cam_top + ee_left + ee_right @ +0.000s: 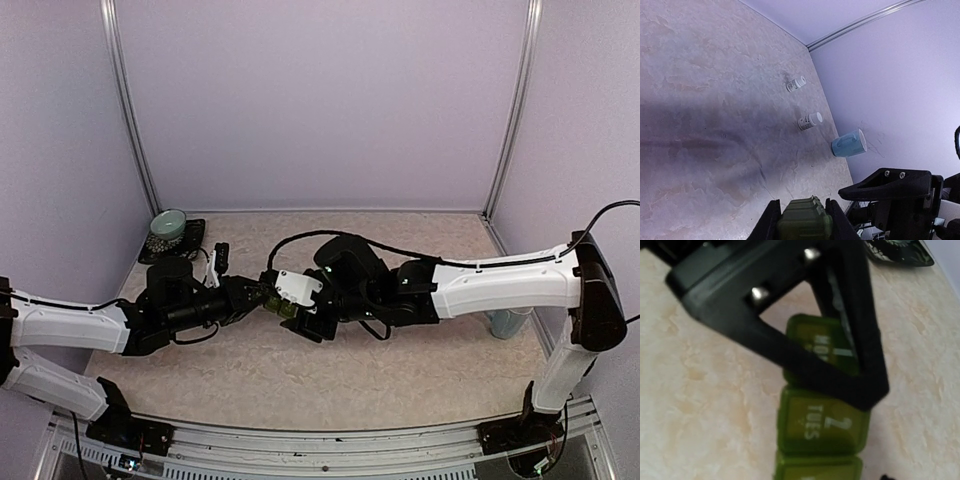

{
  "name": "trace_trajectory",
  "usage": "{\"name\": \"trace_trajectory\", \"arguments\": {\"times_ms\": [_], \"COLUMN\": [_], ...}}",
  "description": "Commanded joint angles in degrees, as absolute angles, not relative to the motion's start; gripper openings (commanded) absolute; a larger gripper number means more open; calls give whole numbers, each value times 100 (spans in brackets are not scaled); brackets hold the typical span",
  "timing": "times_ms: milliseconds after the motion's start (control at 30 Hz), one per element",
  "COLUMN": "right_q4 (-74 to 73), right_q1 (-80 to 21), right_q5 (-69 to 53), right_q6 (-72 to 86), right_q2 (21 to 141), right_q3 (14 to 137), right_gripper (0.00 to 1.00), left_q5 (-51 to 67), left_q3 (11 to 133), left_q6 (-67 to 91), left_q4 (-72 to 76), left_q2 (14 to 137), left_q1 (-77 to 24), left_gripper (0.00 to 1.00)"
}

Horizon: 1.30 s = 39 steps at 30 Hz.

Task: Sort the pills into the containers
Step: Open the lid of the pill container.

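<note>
In left end effector, containers.

Robot-manipulation laboratory cell, of the enclosed test-booth type. Identifying features: plain lilac wall panels on three sides, framed by bare aluminium posts; a marble-patterned tabletop with a metal mounting rail along its near edge; a left arm and a right arm rising from that edge, with an exposed black cable. Contents are a few staged props: green day-marked containers at centre, a pale blue mug and white pill bottles by the right wall, and a pale green bowl in the far left corner.
</note>
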State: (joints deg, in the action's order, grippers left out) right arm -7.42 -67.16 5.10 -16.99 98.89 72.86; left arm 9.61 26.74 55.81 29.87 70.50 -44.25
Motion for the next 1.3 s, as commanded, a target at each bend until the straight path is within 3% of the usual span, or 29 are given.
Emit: {"name": "trace_trajectory", "arguments": {"times_ms": [0, 233, 667, 1100, 1267], "right_q4": [-671, -561, -676, -879, -1239], "right_q1": [-6785, -6795, -6794, -6699, -6498], "right_q5": [903, 1570, 1554, 1092, 154], "right_q6": [-1607, -1619, -1784, -1841, -1764], "right_q2": [10147, 10318, 10584, 10518, 10365], "right_q3": [7552, 7661, 7936, 7958, 8026], "right_gripper": [68, 72, 67, 44, 42], "left_q5": [904, 944, 953, 967, 1017], "left_q3": [2852, 2819, 2779, 2699, 2708], "left_q6": [5467, 5493, 5491, 5467, 5340], "left_q4": [2925, 2985, 3007, 2990, 2873], "left_q2": [6935, 6962, 6928, 6810, 6762], "left_q1": [-4438, -4447, -4447, -4438, -4433], "left_gripper": [15, 15, 15, 15, 15]}}
